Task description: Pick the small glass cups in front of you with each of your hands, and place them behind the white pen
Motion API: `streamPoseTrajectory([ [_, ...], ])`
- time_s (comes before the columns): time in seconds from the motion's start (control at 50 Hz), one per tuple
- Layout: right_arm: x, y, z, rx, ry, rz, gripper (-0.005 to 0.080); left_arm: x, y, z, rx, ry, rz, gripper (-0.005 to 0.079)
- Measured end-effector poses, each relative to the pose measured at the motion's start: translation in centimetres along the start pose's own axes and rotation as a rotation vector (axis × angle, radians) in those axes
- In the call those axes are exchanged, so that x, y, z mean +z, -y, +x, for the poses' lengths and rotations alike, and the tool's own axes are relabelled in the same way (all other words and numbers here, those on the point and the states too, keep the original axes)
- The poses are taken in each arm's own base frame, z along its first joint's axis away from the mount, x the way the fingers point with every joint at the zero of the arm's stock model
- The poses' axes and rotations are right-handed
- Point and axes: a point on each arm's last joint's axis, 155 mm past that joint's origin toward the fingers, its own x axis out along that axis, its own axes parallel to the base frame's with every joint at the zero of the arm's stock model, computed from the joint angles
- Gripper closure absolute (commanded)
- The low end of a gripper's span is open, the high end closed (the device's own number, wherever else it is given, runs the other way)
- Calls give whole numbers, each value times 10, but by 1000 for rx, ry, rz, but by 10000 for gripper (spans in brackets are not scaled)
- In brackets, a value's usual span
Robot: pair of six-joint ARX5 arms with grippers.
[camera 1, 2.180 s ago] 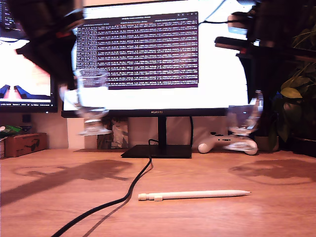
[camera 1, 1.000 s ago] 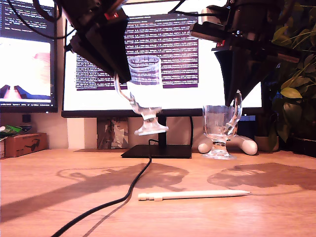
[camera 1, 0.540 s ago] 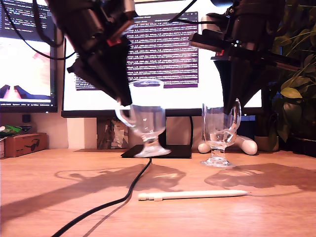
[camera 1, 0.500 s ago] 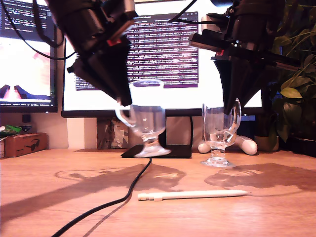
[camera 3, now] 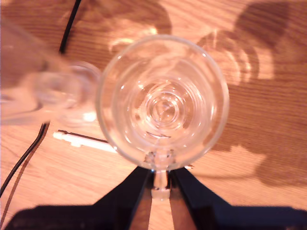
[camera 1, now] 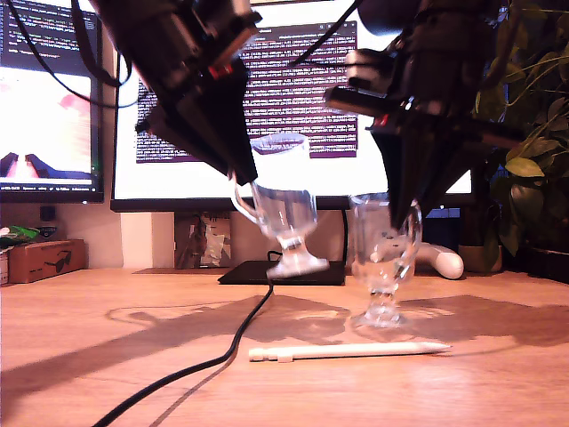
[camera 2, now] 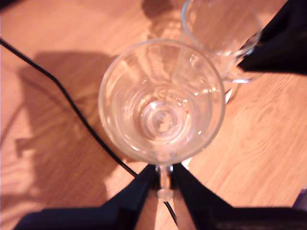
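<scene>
- Since half a second ago, you can see both cups have shifted: the first glass cup (camera 1: 283, 200) has moved toward the exterior view's right, and the second glass cup (camera 1: 382, 258) has come down and nearer the camera.
- My first gripper (camera 2: 164, 179) has its jaws clamped on the first cup's handle. That cup hangs tilted above the table (camera 1: 80, 356), over the black cable (camera 1: 222, 356).
- My second gripper (camera 3: 160, 184) has its jaws pinched on the second cup's handle.
- You'll find the second cup upright, its foot low, just behind the white pen (camera 1: 347, 351); I cannot tell whether it touches the wood.
- Both cups sit close together, in front of the monitor (camera 1: 293, 89).
</scene>
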Motion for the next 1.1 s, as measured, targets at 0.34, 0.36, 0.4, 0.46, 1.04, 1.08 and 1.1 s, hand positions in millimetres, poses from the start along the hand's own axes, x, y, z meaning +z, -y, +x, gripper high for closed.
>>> streamPoseTrajectory([
  [0.34, 2, -1, 0, 2, 9, -1, 657, -2, 1, 10, 2, -15, 7, 766],
  [0.36, 2, -1, 0, 2, 10, -1, 656, -1, 0, 10, 4, -15, 7, 766],
  [0.4, 3, -1, 0, 3, 10, 0, 656, -1, 0, 10, 8, -14, 8, 766],
  [0.46, 3, -1, 0, 3, 11, -1, 656, -1, -2, 10, 15, -14, 8, 766],
  [1.04, -7, -2, 0, 16, -30, 2, 537, -3, -2, 10, 17, -19, 7, 766],
  [1.08, -8, -3, 0, 20, -34, 2, 537, -3, -2, 10, 17, -21, 6, 766],
  [1.1, -9, -4, 0, 24, -38, 2, 537, -3, -2, 10, 17, -21, 6, 766],
])
